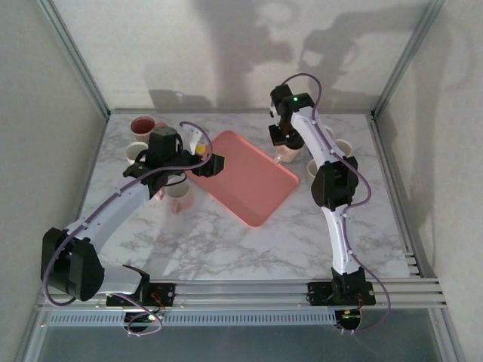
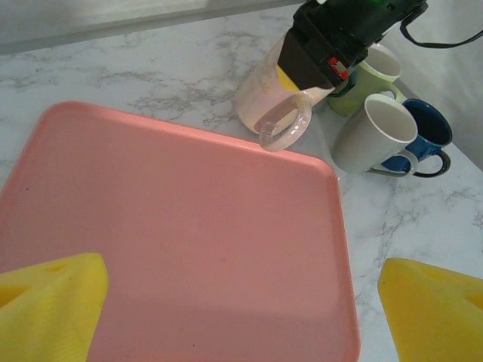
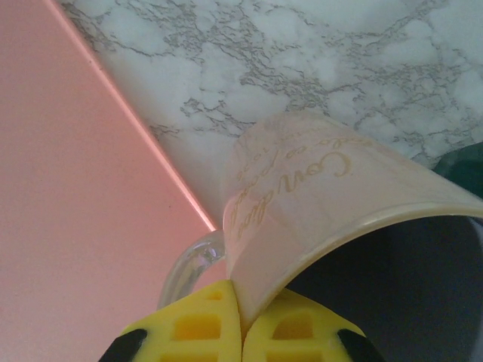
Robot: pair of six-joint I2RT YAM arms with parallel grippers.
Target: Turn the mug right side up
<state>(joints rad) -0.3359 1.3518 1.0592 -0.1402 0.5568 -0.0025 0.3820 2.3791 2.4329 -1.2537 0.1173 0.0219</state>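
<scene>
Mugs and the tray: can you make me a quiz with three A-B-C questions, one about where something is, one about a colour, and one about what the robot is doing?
1. Where is the pale mug?
A. beside the tray
B. in the tray's middle
C. under the tray

2. What colour is the tray?
A. blue
B. green
C. pink

3. What is the right end effector doing?
A. hanging wide open
B. pinching the pale mug's rim
C. lifting the tray

Answers: 1 A, the mug is just off the tray's far edge. 2 C, the tray's whole surface is pink. 3 B, its yellow fingers are closed on the mug's wall.
</scene>
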